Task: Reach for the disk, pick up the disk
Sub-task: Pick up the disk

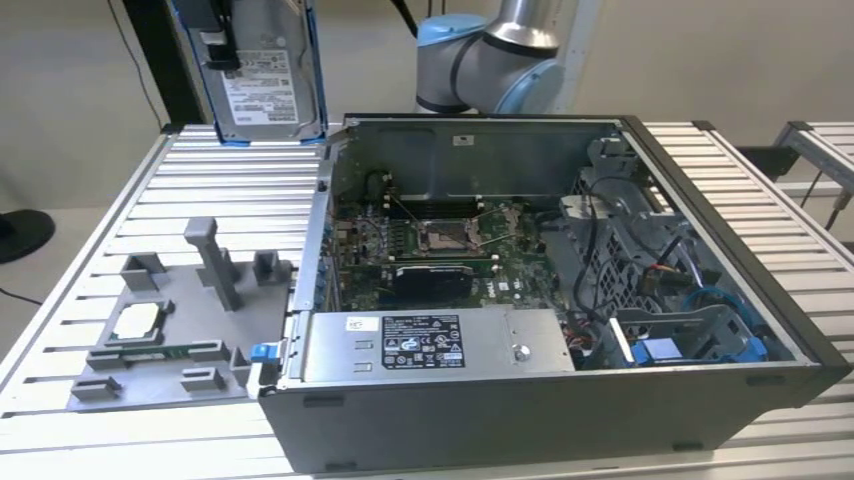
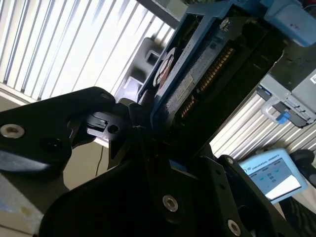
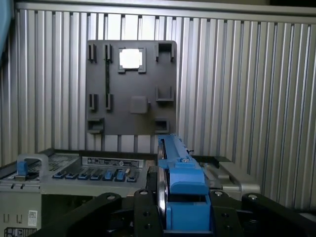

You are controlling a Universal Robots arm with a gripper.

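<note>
The disk (image 1: pixel 263 85) hangs upright high above the slatted table, at the exterior view's upper left, its white label facing out and blue rails down both edges. My gripper (image 1: pixel 211 25) holds it from above. In the second wrist view the disk's (image 2: pixel 197 74) blue rail and connector edge run between the black fingers (image 2: pixel 123 133). Seen in the first wrist view, the blue rail (image 3: pixel 180 182) sits clamped in my gripper (image 3: pixel 182 219), far above the table. The gripper is shut on the disk.
An open computer case (image 1: pixel 721 290) takes up the middle and right of the table, with a grey labelled box (image 1: pixel 427 345) at its front. Left of it lies a grey fixture plate (image 1: pixel 200 330) holding a small square chip (image 1: pixel 138 320). The robot's base (image 1: pixel 487 60) stands behind the case.
</note>
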